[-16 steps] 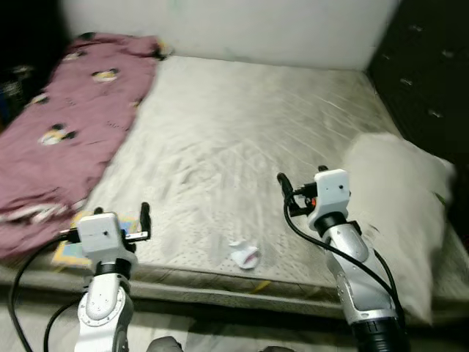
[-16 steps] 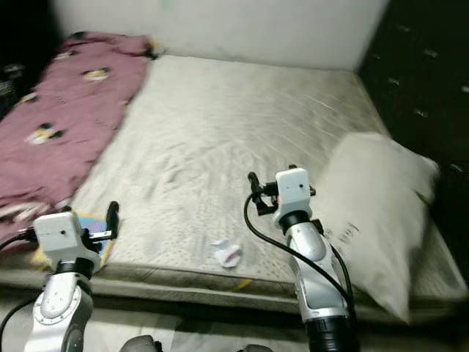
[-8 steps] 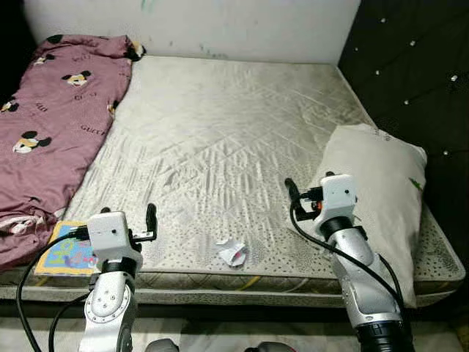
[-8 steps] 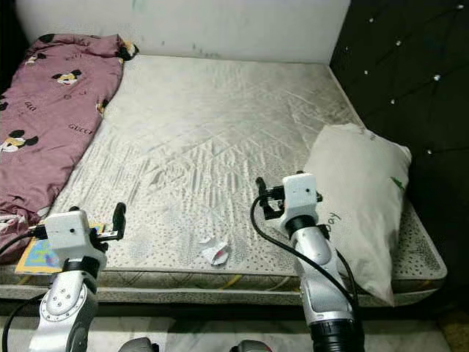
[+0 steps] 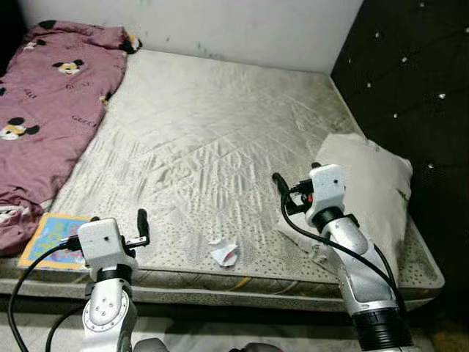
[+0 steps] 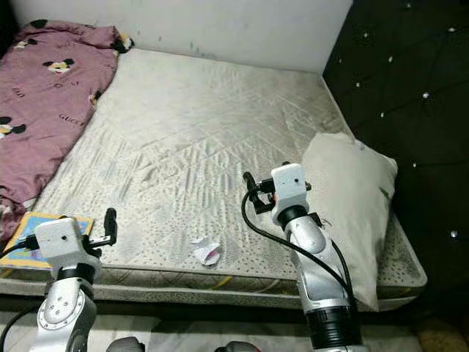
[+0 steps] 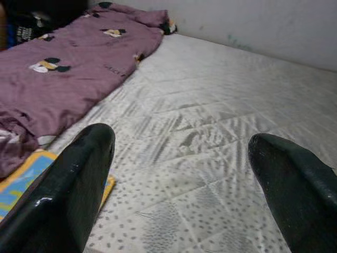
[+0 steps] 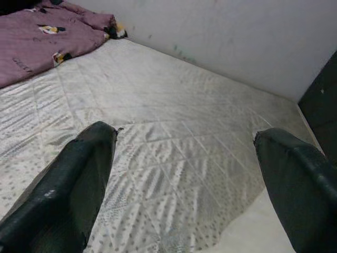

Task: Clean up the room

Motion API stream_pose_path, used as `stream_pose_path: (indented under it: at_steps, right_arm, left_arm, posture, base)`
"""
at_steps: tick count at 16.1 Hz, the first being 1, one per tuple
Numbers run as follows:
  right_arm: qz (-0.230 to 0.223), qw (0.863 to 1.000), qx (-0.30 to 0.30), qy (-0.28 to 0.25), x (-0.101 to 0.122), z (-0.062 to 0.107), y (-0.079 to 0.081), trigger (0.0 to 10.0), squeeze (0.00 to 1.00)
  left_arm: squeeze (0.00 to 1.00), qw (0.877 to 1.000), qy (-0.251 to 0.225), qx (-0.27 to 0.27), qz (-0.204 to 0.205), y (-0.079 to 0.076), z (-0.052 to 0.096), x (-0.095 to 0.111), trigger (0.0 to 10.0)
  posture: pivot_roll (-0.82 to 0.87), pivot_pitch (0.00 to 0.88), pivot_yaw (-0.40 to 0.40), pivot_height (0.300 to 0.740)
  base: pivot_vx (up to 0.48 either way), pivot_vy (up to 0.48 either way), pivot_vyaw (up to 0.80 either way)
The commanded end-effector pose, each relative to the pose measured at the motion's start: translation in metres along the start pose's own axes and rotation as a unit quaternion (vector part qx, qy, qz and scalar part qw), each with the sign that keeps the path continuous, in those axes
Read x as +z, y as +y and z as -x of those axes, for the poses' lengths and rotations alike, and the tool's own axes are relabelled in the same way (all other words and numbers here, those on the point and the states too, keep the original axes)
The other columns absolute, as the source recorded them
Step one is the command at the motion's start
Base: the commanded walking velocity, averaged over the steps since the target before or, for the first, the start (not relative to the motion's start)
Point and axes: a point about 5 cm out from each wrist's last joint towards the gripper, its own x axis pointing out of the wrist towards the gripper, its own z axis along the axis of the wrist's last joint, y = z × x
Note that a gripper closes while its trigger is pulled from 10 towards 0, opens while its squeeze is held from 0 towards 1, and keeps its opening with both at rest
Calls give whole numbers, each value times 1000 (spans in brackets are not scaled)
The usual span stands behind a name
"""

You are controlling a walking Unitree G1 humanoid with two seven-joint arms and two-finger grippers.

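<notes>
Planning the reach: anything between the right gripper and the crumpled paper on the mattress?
Nothing but bare quilted mattress lies between the right gripper and the crumpled paper, as the left eye view shows. The pillow sits on the gripper's other side.

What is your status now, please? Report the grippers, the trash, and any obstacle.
Left gripper open, empty, above mattress edge. Right gripper open, empty, beside pillow. Crumpled paper on mattress between arms. Nothing blocking.

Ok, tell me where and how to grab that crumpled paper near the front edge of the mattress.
Pinch the crumpled paper across its raised middle folds, coming straight down from above. It lies low and loose on the flat mattress, with nothing beside it, so a side approach would probably just push it along. It sits between both arms; the open left gripper looks slightly nearer.
</notes>
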Motion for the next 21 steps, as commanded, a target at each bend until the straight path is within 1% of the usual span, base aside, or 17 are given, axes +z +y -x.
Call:
stream_pose_path:
  at_steps: [1, 3, 6, 7, 8, 9, 11, 13, 15, 18, 21]
  right_arm:
    - [-3, 1000, -8, 4, -2, 1, 0, 10000, 0]
    - [-6, 1000, -31, -3, -2, 9, -2, 10000, 0]
    - [-11, 998, -62, 1, -8, 20, -7, 10000, 0]
    - [-12, 998, -67, 1, -8, 21, -7, 10000, 0]
    - [-16, 996, -85, 0, -10, 24, -9, 10000, 0]
    - [-19, 995, -95, -1, -11, 25, -10, 10000, 0]
    - [-20, 995, -97, -1, -11, 24, -10, 10000, 0]
    - [-21, 996, -92, -5, -9, 18, -7, 10000, 0]
    - [-21, 996, -91, -13, -6, 15, -8, 10000, 0]
    - [-20, 995, -98, -13, -6, 18, -11, 10000, 0]
    - [-24, 995, -100, -7, -8, 20, -11, 10000, 0]
  left_arm:
    - [0, 1000, -4, -18, 0, -5, -4, 3, 10000]
    - [0, 999, -5, -45, -9, -11, -13, 5, 10000]
    - [0, 997, -5, -74, -19, -17, -21, 7, 10000]
    - [0, 997, -6, -77, -20, -17, -23, 8, 10000]
    - [0, 995, -5, -92, -27, -19, -28, 8, 10000]
    - [0, 994, -7, -102, -30, -23, -31, 10, 10000]
    - [0, 994, -9, -109, -32, -24, -34, 11, 10000]
    - [0, 994, -14, -107, -32, -22, -37, 14, 10000]
    - [0, 993, -18, -107, -34, -23, -40, 14, 10000]
    - [0, 992, -20, -118, -35, -29, -41, 14, 10000]
    - [0, 992, -16, -117, -36, -26, -38, 13, 10000]
  posture:
    - [3, 0, -98, 740]
    - [-34, 0, -50, 740]
    - [-75, 0, 17, 740]
    - [-89, 0, 40, 740]
    - [-106, 0, 72, 740]
    - [-108, 0, 82, 740]
    - [-100, 0, 83, 740]
    - [-98, 0, 79, 740]
    - [-108, 0, 83, 740]
    - [-103, 0, 80, 740]
    - [-90, 0, 74, 740]
  base:
    - [0, 0, 0]
    - [0, 0, 0]
    - [0, 0, 0]
    - [0, 0, 0]
    - [0, 0, 0]
    - [0, 0, 0]
    - [0, 0, 0]
    - [0, 0, 0]
    - [0, 0, 0]
    - [0, 0, 0]
    - [0, 0, 0]
